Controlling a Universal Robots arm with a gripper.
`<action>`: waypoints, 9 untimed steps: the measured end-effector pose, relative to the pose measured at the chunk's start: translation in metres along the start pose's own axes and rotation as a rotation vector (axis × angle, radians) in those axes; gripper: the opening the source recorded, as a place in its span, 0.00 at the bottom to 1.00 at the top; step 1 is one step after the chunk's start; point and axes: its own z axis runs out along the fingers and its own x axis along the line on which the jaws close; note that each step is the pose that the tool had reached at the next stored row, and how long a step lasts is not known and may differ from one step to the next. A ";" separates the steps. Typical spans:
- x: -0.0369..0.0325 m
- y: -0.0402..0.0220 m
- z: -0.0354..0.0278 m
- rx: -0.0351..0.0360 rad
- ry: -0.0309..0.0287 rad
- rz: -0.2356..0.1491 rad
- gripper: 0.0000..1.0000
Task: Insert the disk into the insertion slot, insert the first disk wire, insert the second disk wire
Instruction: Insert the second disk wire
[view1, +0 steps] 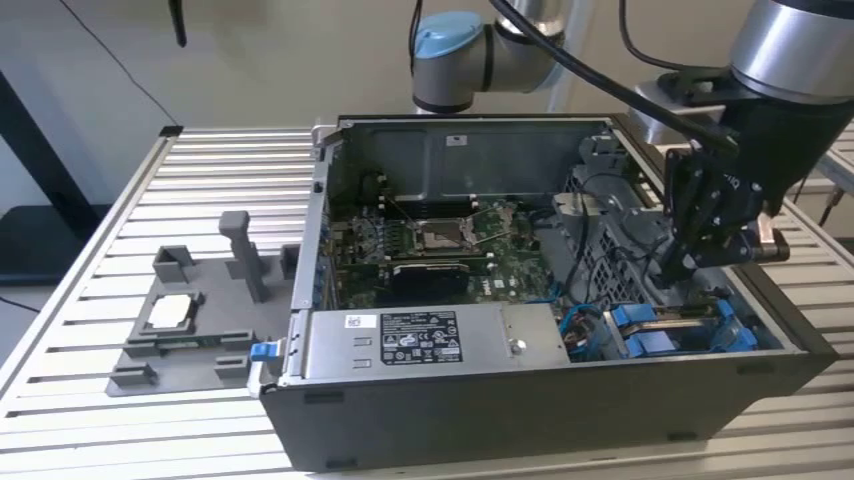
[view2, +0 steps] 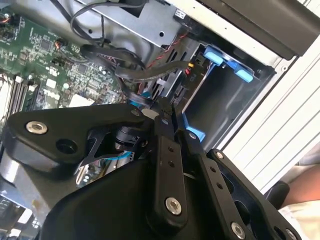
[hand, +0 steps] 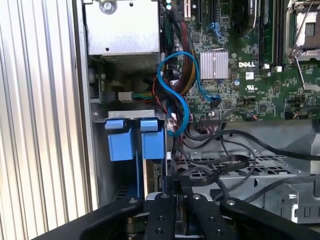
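Observation:
The open computer case (view1: 534, 400) lies on the slatted table. At its front corner on the exterior view's right is the drive bay, the insertion slot (view1: 674, 325), with blue carrier frames (hand: 152, 142) standing in it. A thin edge of the disk (hand: 148, 175) shows under one blue tab; the rest is hidden. My gripper (view1: 681, 265) hangs inside the case just above the bay. In both wrist views its fingertips (view2: 166, 107) (hand: 175, 186) are pressed together among black wires (hand: 220, 162). I cannot tell whether a wire is pinched between them.
A grey power-supply box (view1: 400, 340) fills the case's near edge, with the motherboard (view1: 441, 245) behind it. A blue data cable (hand: 182, 100) loops beside the bay. A grey fixture tray (view1: 187, 330) sits on the table at the exterior view's left.

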 end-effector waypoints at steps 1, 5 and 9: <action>0.0004 0.0000 0.0009 0.0040 -0.0001 0.000 0.16; 0.0045 -0.0001 0.0048 0.0152 -0.0001 0.000 0.16; 0.0098 -0.0002 0.0074 0.0215 0.0025 -0.001 0.16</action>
